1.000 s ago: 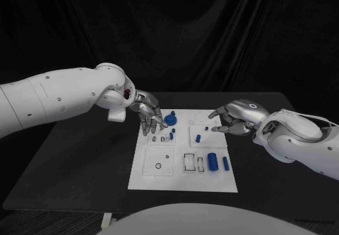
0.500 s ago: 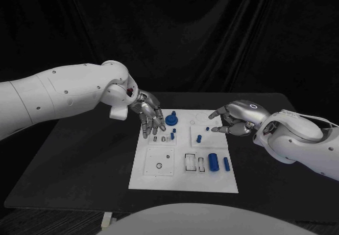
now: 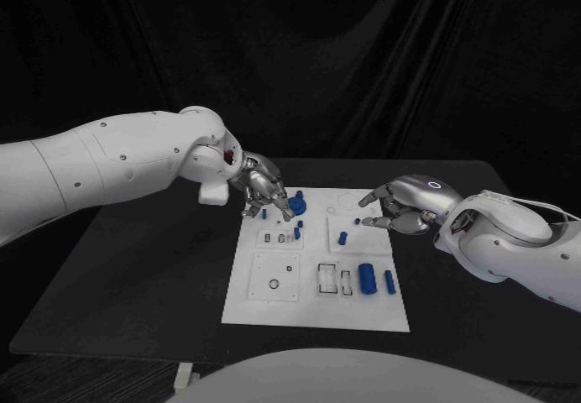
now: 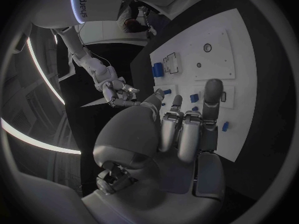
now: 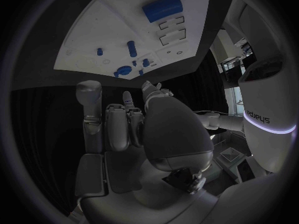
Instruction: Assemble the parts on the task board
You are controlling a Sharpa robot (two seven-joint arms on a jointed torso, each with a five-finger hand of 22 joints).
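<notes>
Two hands over the board's far half

Several blue parts lie near the task board's (image 3: 260, 311) near right corner: a thick cylinder (image 3: 366, 278) and a slimmer pin (image 3: 389, 281) beside the slotted recesses. Farther along, a small peg (image 3: 342, 238) stands mid-board. Since a second ago the left hand (image 3: 263, 186) has moved in over the far left part of the board, fingers pointing down beside the knobbed part (image 3: 295, 201), apart and holding nothing; a pick-up seems imminent. The right hand (image 3: 400, 204) stays hovering at the far right edge, fingers loosely curled, empty.
</notes>
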